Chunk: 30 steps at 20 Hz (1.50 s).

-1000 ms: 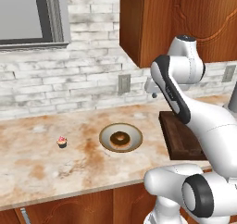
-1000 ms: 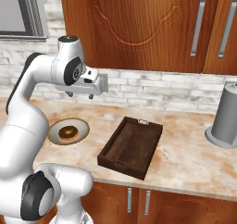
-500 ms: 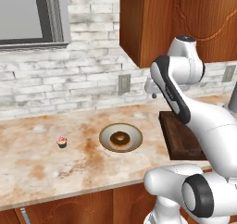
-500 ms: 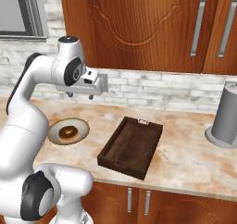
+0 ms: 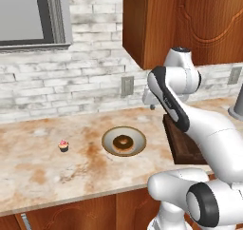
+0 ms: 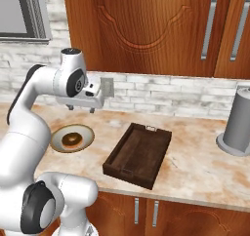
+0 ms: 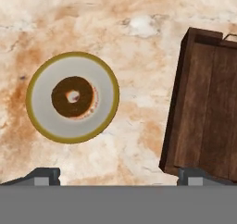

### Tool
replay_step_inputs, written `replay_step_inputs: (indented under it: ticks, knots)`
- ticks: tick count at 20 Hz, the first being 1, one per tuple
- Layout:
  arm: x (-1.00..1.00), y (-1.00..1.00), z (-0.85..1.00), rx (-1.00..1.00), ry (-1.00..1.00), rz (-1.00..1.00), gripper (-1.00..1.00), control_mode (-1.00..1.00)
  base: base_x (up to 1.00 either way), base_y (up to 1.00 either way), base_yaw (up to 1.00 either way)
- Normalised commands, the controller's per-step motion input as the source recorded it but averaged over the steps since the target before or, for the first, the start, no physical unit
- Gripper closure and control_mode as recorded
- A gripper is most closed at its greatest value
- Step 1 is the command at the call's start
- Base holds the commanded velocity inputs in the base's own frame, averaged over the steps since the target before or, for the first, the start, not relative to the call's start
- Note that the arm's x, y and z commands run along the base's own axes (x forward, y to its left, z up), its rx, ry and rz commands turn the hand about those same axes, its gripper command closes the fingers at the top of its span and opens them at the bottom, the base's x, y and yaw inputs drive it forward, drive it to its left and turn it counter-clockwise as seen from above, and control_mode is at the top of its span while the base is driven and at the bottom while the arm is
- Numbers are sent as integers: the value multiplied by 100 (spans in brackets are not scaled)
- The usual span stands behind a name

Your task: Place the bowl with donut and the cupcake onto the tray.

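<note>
1. Bowl (image 5: 124,141): round and shallow, with a tan rim. It sits flat on the marbled counter (image 5: 42,172), left of the tray and apart from it. In the hand view the bowl (image 7: 72,96) shows a pale inside with an olive-tan rim.
2. Donut (image 5: 124,141): brown glazed ring, lying in the middle of the bowl. It is seen from above in the hand view (image 7: 72,96) and from the side in the right base view (image 6: 72,138).
3. Cupcake (image 5: 63,145): tiny, with pink frosting and a dark wrapper. It stands upright on the counter, well to the left of the bowl, apart from everything else.
4. Tray (image 6: 138,154): dark brown wood, rectangular, with low raised edges and nothing on it. It lies on the counter to the right of the bowl, set at a slant to the counter edge. In the left base view the arm hides much of the tray (image 5: 182,147).
5. Gripper (image 6: 81,108): held high above the counter, pointing down, over the gap between bowl and tray. In the hand view its two fingertips (image 7: 44,174) stand far apart at the bottom corners, so the jaws are wide and hold nothing.
6. Grey cylinder (image 6: 240,121): upright on a round base, at the far right of the counter, well apart from the tray.
7. Wall outlet (image 5: 126,85): on the white brick backsplash behind the bowl.
</note>
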Motion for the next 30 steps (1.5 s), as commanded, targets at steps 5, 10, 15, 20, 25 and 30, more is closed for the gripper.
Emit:
replay_step_inputs:
  ticks: [5, 10, 15, 20, 25, 30]
  knots:
    - [0, 0, -31, 16, 10, -5, -100, -100, 0, 0, 0]
    - [6, 0, -32, 12, 5, -5, -100, -100, 0, 0, 0]
    - [32, 0, -27, 7, 1, -5, -100, -100, 0, 0, 0]
    - [34, 0, -29, 6, 0, -7, -100, -100, 0, 0, 0]
    - [27, 0, -30, 7, 0, -6, -100, -100, 0, 0, 0]
    - [19, 0, -30, 9, 0, -3, -100, -100, 0, 0, 0]
